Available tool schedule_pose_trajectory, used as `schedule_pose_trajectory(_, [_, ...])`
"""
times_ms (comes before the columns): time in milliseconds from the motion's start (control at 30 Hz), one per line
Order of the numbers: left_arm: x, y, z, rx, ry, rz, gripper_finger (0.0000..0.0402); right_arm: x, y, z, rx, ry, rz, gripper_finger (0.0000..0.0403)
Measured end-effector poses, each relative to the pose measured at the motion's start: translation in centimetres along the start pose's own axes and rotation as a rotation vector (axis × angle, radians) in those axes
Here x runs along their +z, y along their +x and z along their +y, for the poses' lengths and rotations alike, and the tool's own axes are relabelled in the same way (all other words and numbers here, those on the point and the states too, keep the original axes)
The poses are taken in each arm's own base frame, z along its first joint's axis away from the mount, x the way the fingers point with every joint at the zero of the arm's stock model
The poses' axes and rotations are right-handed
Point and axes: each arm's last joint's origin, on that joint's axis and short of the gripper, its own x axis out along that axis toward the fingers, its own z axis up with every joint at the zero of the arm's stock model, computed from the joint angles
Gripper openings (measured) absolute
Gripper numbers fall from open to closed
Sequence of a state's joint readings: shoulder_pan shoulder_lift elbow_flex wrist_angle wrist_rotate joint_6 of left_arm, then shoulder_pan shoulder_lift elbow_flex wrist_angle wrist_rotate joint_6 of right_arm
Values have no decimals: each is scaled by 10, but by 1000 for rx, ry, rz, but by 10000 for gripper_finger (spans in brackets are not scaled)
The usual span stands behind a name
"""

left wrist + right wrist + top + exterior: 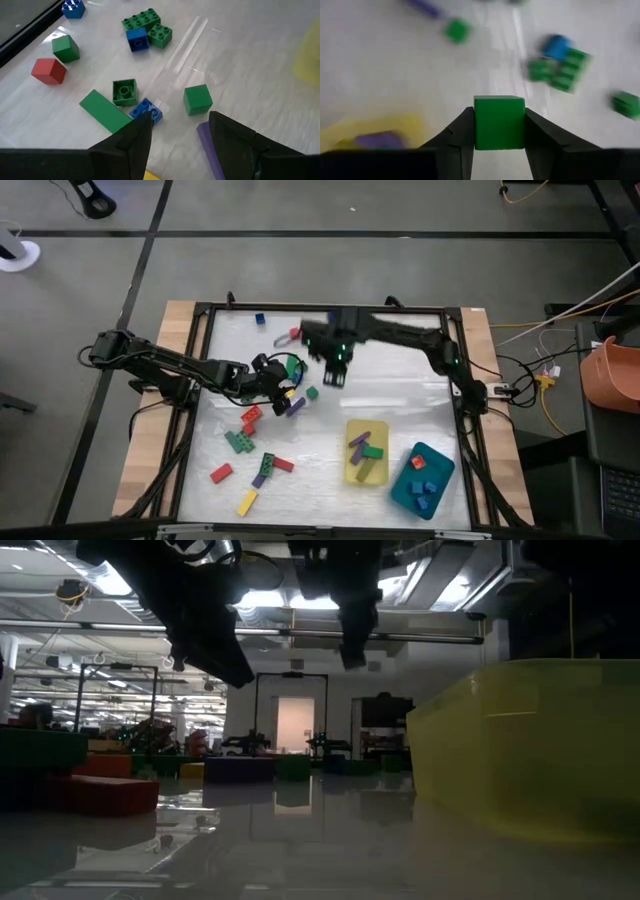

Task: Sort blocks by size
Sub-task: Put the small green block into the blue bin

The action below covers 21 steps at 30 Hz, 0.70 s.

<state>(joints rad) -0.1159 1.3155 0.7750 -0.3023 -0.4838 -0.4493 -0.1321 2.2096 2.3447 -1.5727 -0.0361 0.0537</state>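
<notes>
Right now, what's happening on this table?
Two arms are sorting toy bricks into trays. The right gripper is shut on a green cube, held above the table near its middle. The left gripper is open, well above loose bricks beside a purple block. The yellow tray already holds longer bricks and the teal tray small cubes; many bricks remain scattered.

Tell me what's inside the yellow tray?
The yellow tray holds long blocks: two purple ones, a green one and a yellowish one. Anything lying under them is hidden from above.
</notes>
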Motion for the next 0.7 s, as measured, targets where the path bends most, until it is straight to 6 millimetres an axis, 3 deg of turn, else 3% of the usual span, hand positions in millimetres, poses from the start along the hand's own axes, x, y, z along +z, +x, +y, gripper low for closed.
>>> schedule_pose_trajectory(167, [-2,-1,-2,-5,-43,7,184,-15,-7,55,16,-125,-3,131])
schedule_pose_trajectory(267, [-2,-2,-4,-15,-56,5,184,-37,-16,81,16,-141,17,131])
schedule_pose_trajectory(400, [-4,-4,-8,-29,-48,3,184,-85,-17,105,-49,-90,90,132])
schedule_pose_trajectory(567, [-5,-6,-11,-40,-30,2,184,-163,-14,126,-116,101,164,132])
schedule_pose_trajectory(700, [-5,-6,-11,-42,-29,2,184,-208,-5,147,-70,192,130,133])
